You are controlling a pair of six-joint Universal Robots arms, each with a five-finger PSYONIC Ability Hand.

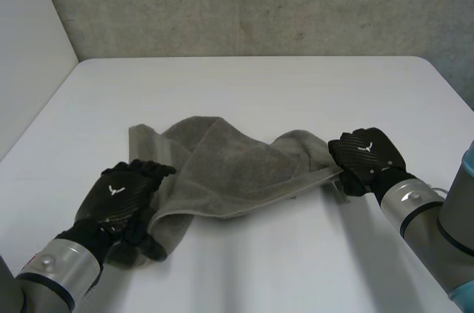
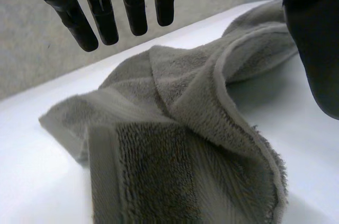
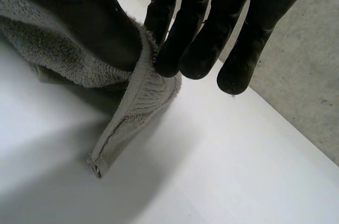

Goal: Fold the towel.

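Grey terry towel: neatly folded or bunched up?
Bunched, not folded: the grey terry towel lies rumpled on the white table, with loose humps and wavy edges, no flat aligned layers.

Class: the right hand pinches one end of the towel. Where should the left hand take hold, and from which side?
Probably the near-left corner of the towel, coming from the left side. The left hand hovers open over that end, and the hemmed edge rises in a ridge between its fingers and thumb. That makes it easy to pinch, opposite the end that the right hand holds.
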